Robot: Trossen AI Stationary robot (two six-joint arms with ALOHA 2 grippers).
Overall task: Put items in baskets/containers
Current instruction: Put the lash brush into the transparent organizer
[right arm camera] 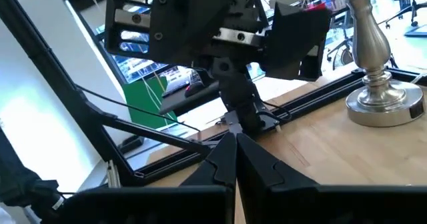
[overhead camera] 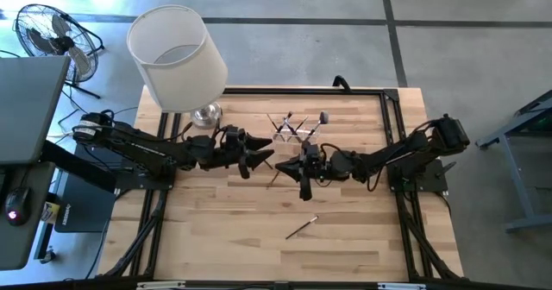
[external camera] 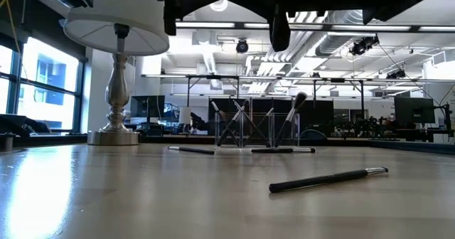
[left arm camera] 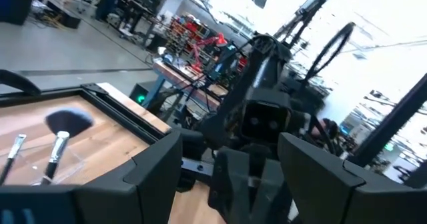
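Observation:
A small clear holder (overhead camera: 297, 131) (external camera: 250, 131) stands at the table's far middle. Several slim brushes lean in it, one with a fluffy head (overhead camera: 323, 116) (external camera: 301, 97) (left arm camera: 67, 121). One dark brush (overhead camera: 302, 228) (external camera: 327, 180) lies loose near the front. Two more (external camera: 190, 150) (external camera: 281, 150) lie flat by the holder. My left gripper (overhead camera: 263, 158) (left arm camera: 233, 177) hovers open above the table's middle, nothing between its fingers. My right gripper (overhead camera: 283, 164) (right arm camera: 235, 154) faces it closely, shut and holding nothing that shows.
A lamp with a big white shade (overhead camera: 177, 57) stands on its silver base (overhead camera: 207, 114) (right arm camera: 380, 97) at the far left. A black rail (overhead camera: 302, 91) runs along the far edge. Bare wood (overhead camera: 224, 230) stretches across the near half.

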